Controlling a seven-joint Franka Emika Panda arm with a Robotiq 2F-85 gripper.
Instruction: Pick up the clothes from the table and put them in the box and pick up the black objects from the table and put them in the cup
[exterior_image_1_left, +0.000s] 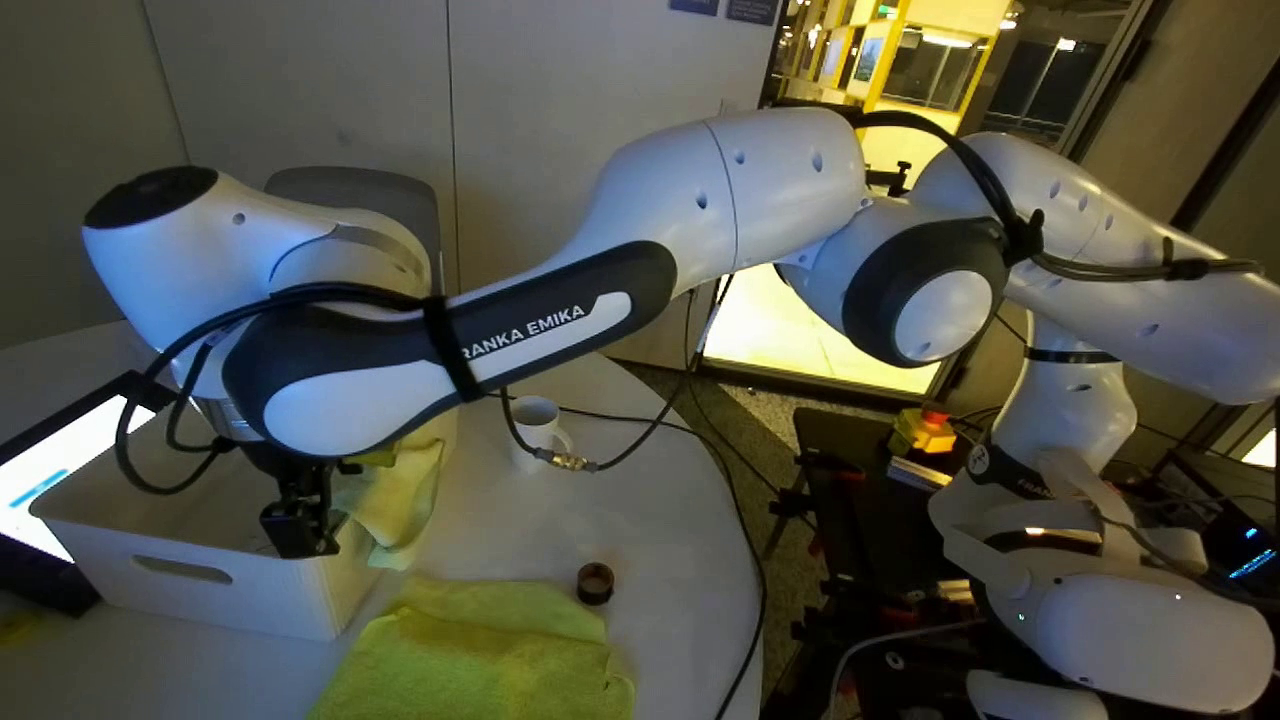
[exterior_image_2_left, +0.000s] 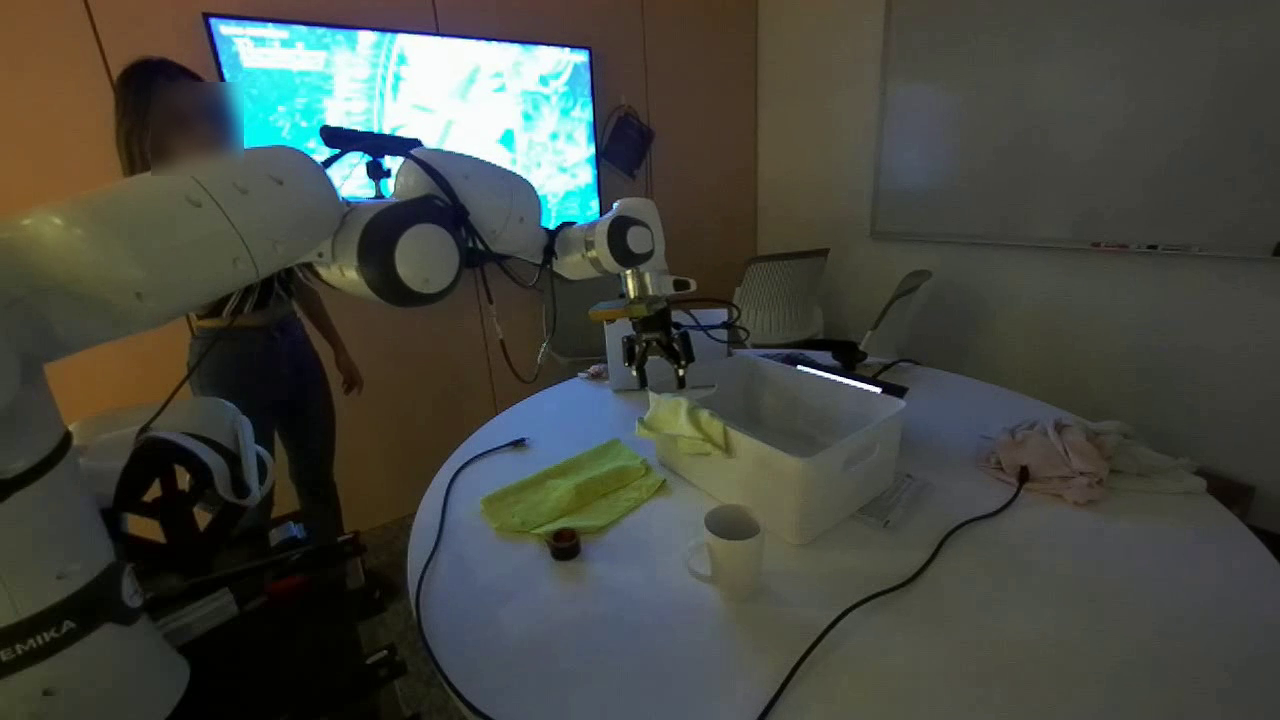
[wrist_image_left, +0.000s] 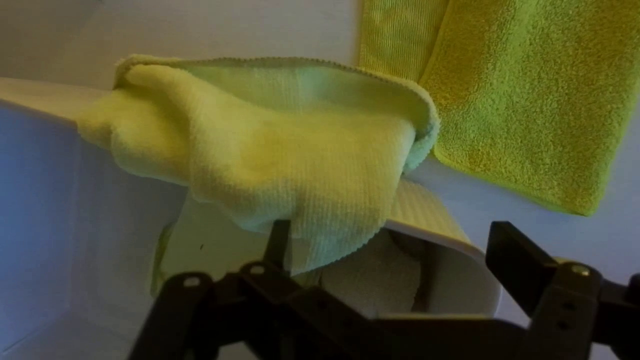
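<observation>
Yellow cloth (wrist_image_left: 280, 145), draped over box rim (wrist_image_left: 45, 100), below parted pincer (wrist_image_left: 392, 240)

One towel (wrist_image_left: 540, 105) is fuzzy cloth, the box (exterior_image_2_left: 770, 490) smooth plastic

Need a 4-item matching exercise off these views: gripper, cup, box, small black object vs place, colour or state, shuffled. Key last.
1 gripper
2 cup
3 box
4 small black object

A draped cloth over its rim
B next to the flat cloth
C open, jaws apart
D white, with a looped handle

Pairs: 1-C, 2-D, 3-A, 4-B
</observation>
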